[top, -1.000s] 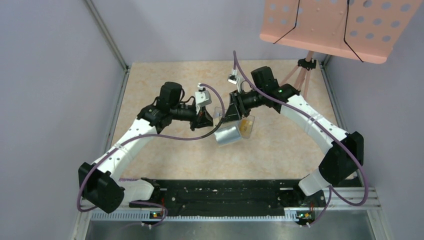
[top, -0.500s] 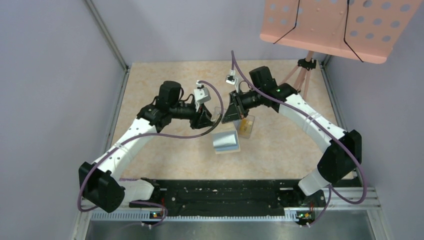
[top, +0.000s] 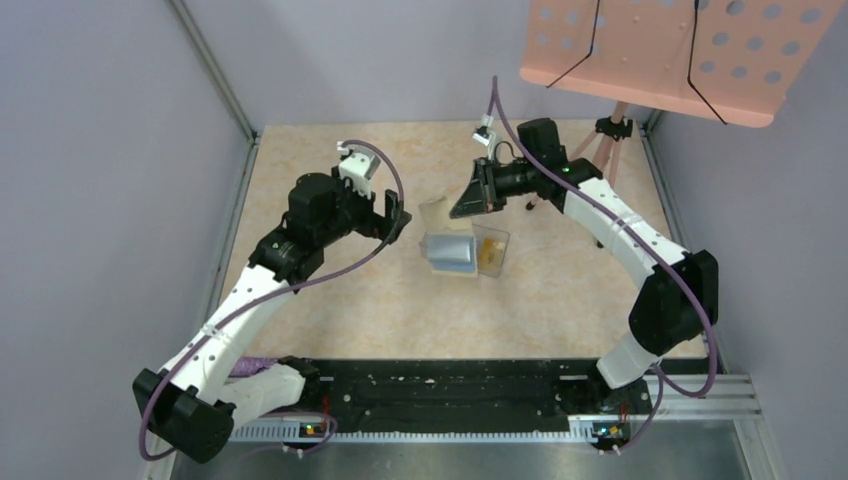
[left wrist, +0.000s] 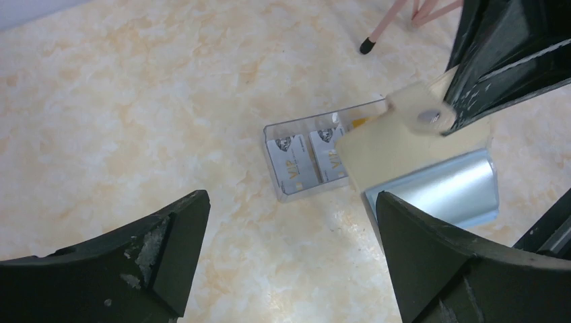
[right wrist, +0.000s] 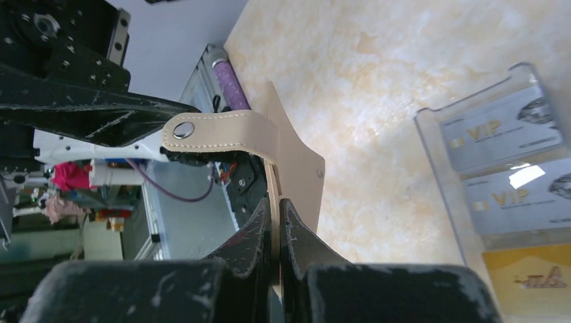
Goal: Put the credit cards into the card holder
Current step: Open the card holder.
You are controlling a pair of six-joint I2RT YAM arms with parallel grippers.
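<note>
The card holder (left wrist: 397, 145) hides most of the silver cards (left wrist: 359, 123) in the clear tray (left wrist: 296, 121) from above.

Bare table (top: 400, 310) is lying open along the near side and the left. The left end effector (top: 395, 215) is hovering there, fingers spread wide. The card holder (left wrist: 397, 145) is held in the air over part of the clear tray (left wrist: 273, 161), its raised flap leaning over one end of the tray. The silver cards (left wrist: 291, 161) are hidden from above. The right end effector (right wrist: 277, 208) is pinching the holder and crowding the far right. A pink stand (top: 660, 50) is overhanging that corner, its legs (top: 600, 150) standing on the table.
</note>
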